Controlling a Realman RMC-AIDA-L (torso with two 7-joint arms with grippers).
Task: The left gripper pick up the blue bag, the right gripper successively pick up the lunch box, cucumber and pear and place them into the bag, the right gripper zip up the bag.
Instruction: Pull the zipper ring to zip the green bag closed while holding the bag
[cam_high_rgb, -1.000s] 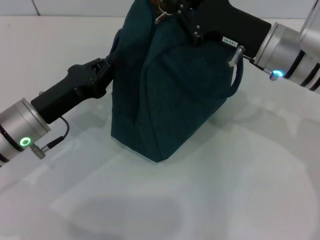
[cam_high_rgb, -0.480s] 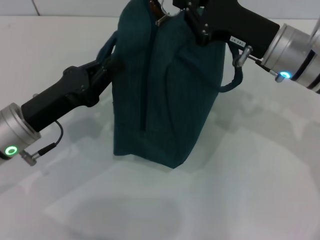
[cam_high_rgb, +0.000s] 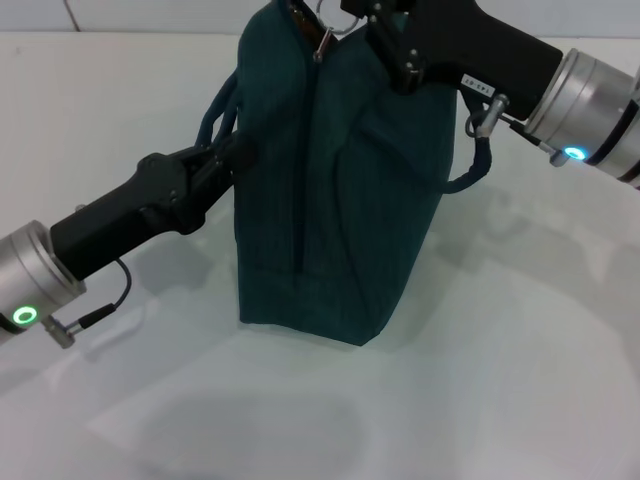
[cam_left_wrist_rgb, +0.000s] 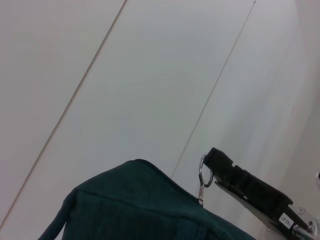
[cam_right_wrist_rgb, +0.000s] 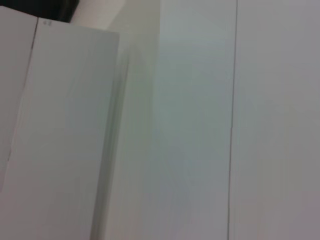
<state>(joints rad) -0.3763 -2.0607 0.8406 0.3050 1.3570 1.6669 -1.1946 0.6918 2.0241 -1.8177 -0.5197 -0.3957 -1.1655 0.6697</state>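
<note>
Nearest to me lies the bare white table (cam_high_rgb: 420, 400), with only soft shadows on it. Just beyond, the blue bag (cam_high_rgb: 340, 180) hangs above that surface, tall and partly open along its top edge, its base clear of the table.

My left gripper (cam_high_rgb: 235, 155) reaches in from the near left side and meets the bag's side wall, right where one loop handle (cam_high_rgb: 215, 110) curls out. My fingers there are buried against the dark fabric, clenched on it.

Farther back, at the top of the bag, my right gripper (cam_high_rgb: 365, 15) comes in from the right, and its black body hides part of the bag's upper edge. The ring zipper pull (cam_high_rgb: 325, 38) hangs right at its tip; in the left wrist view the ring (cam_left_wrist_rgb: 205, 176) touches the claw's end, pinched there. The second handle (cam_high_rgb: 478, 160) droops beneath my right arm. Behind everything stands a pale wall (cam_left_wrist_rgb: 150, 75).
</note>
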